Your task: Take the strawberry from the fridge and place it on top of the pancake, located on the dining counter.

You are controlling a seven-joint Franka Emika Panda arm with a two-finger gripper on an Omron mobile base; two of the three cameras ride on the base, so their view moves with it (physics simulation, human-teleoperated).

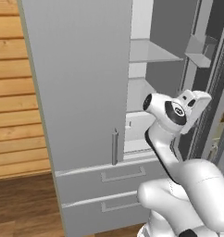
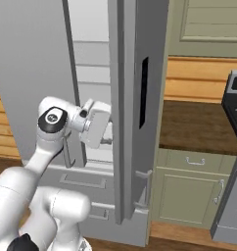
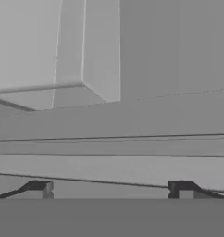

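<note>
Two upper doors on the fridge (image 1: 81, 83): the left one shut, the right one swung open, its edge standing near in the right base view. Pale grey shelves (image 1: 151, 53) show in the gap between them. The arm reaches into that gap, the hand at the level of a lower shelf, just right of the shut door's bar handle (image 1: 115, 147). The gripper (image 3: 111, 189) is open, its fingertips (image 3: 39, 187) set wide apart with nothing between them, facing the grey inner side of the open right door. Strawberry: cannot tell where it lies. Right of the fridge, sage-green cabinets (image 2: 189, 188) under a dark top.
</note>
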